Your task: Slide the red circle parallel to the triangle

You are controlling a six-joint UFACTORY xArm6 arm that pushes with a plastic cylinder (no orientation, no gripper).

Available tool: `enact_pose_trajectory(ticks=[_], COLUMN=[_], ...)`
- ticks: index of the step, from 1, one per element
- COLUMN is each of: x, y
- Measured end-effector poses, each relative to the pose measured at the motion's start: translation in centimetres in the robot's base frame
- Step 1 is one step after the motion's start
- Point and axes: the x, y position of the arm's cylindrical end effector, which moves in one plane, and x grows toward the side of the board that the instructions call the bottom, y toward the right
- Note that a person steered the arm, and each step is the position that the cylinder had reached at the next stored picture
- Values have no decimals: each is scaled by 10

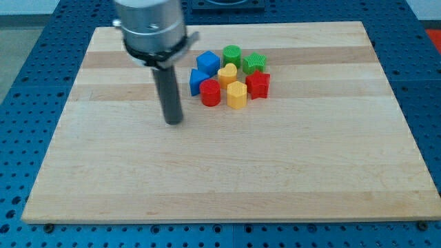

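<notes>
The red circle (211, 93), a short red cylinder, sits at the lower left of a tight cluster of blocks near the board's top middle. The blue triangle (197, 82) touches it on its upper left. My tip (173, 121) rests on the board to the left of and slightly below the red circle, about a block's width away from it and touching no block. The rod rises to the arm's grey housing (150, 26) at the view's top.
The cluster also holds a blue cube (207, 62), a green cylinder (232, 55), a green star (253, 63), a yellow heart (227, 74), a yellow block (236, 95) and a red star (258, 85). The wooden board (227, 172) lies on a blue perforated table.
</notes>
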Motion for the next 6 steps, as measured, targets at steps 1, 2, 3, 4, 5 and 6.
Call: enact_pose_trajectory(ticks=[1, 2, 3, 4, 5, 6], x=[-39, -58, -69, -69, -54, -37], y=[-10, -3, 13, 39, 76, 113])
